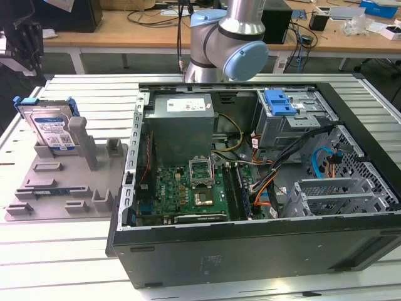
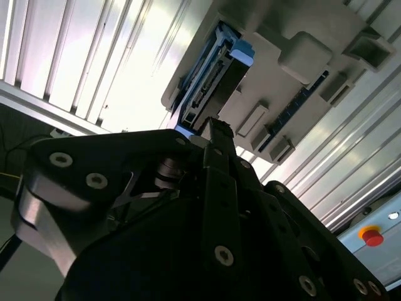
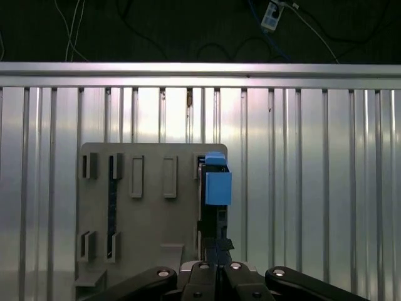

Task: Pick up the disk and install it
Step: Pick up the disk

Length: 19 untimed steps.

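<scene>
Found a ribbed aluminium bench (image 1: 81,88) under everything, with wooden desks (image 1: 125,28) behind it. Saw an open black computer case (image 1: 250,257) lying on its side toward the bench's edge on the exterior view's right, motherboard (image 1: 188,188) and grey power supply (image 1: 182,116) exposed, orange and black cables (image 1: 268,188) trailing across its middle, a grey metal drive cage (image 1: 301,128) in its far corner capped by a separate blue bracket (image 1: 279,101). Caught the arm (image 1: 229,37), grey with pale blue joint caps, rising behind the case at the bench's far edge. Noted a grey fixture plate (image 1: 56,188) lying flat on the bench just beside the case, toward the exterior view's left, studded with slots and posts. Spotted the disk (image 1: 53,128) standing on edge in a slot at the plate's far corner, silver body and white-and-blue label turned to the exterior camera, blue carrier frame around it, a tall grey post (image 1: 80,135) just beside it; not yet lifted, well apart from the drive cage. Located the gripper (image 3: 216,243) hanging above the disk, apart from it and lined up with its narrow top edge in both wrist views. Read the black fingers (image 2: 219,150) as clenched together on nothing, tips meeting in the first wrist view. Glimpsed a red button (image 2: 373,237) on a pale surface past the bench in the second wrist view.
</scene>
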{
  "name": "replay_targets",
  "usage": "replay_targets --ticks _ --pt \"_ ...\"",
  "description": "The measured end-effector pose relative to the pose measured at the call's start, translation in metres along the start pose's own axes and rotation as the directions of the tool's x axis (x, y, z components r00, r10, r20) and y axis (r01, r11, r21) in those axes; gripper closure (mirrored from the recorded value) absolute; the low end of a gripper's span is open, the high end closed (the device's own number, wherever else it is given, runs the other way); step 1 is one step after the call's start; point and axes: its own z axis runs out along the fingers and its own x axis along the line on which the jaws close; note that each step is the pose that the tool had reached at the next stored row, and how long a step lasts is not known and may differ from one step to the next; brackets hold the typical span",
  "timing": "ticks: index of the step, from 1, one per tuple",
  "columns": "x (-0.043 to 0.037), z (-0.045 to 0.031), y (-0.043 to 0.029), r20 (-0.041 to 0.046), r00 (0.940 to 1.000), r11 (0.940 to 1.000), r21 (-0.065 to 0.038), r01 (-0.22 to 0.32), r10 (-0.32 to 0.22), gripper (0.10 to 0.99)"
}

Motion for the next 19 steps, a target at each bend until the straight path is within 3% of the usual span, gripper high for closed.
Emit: replay_targets --ticks 13,18,19 --pt "0.0000 0.0010 -0.0001 0.0002 1.0000 1.0000 0.000 0.000 0.000 0.973" --pt "-0.0006 0.0022 0.0003 0.0001 1.0000 1.0000 0.000 0.000 0.000 0.671" --pt "-0.0007 0.0024 0.0003 0.0002 1.0000 1.0000 0.000 0.000 0.000 0.671"
